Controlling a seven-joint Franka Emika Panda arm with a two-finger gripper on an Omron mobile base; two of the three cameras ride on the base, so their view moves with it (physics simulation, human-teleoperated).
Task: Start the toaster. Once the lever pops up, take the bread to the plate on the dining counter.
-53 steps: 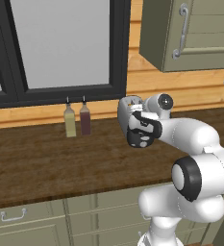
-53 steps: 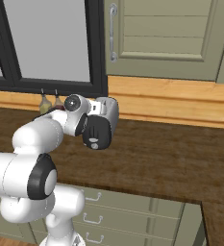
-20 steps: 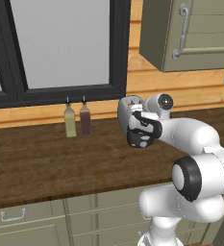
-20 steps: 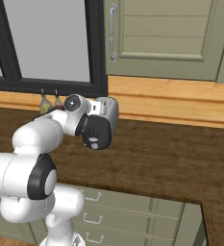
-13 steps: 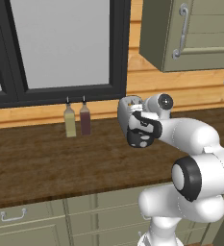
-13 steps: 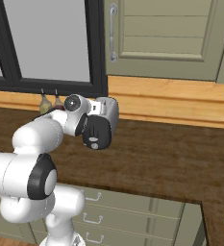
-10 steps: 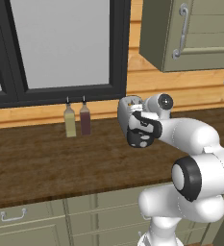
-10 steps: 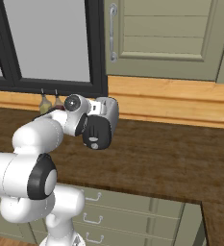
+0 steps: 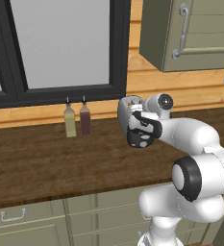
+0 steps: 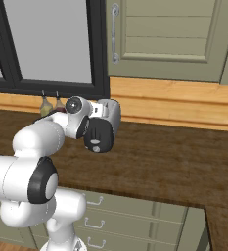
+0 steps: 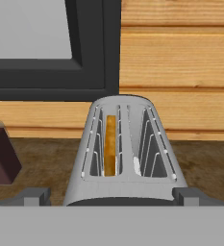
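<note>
Nothing has moved since the earlier frames: arm, base and worktop sit exactly as they did, a dead pause. The two-finger gripper [image 11: 111, 197] stands with its jaws spread as wide as they go, gripping nothing, the two dark finger tips [image 11: 31, 196] rising at the bottom corners of the hand view with the toaster's near end squarely between them.

And there it is, centre frame in the hand view: the small rounded silver-grey toaster [image 11: 125, 158], two slots running away from the camera. In the left slot, edge-on, sits the golden-orange bread slice [image 11: 110, 144], sunk well down between the wire guides; the right slot looks bare. In the left base view the toaster [image 9: 127, 109] peeks out at frame centre behind the dark hand; in the right base view it shows just right of the hand [image 10: 110, 113].

Off to the left, two slim bottles [image 9: 77, 121] stand on the dark wood worktop [image 9: 41, 163] under the black window frame [image 9: 117, 48].

The lever itself is hidden below the hand view's bottom edge, but I judge the toaster is already started and the step is waiting for the bread to pop up. To do it well: keep centred on that near end, hold still and wait for the lever to pop up, then go for the bread.
</note>
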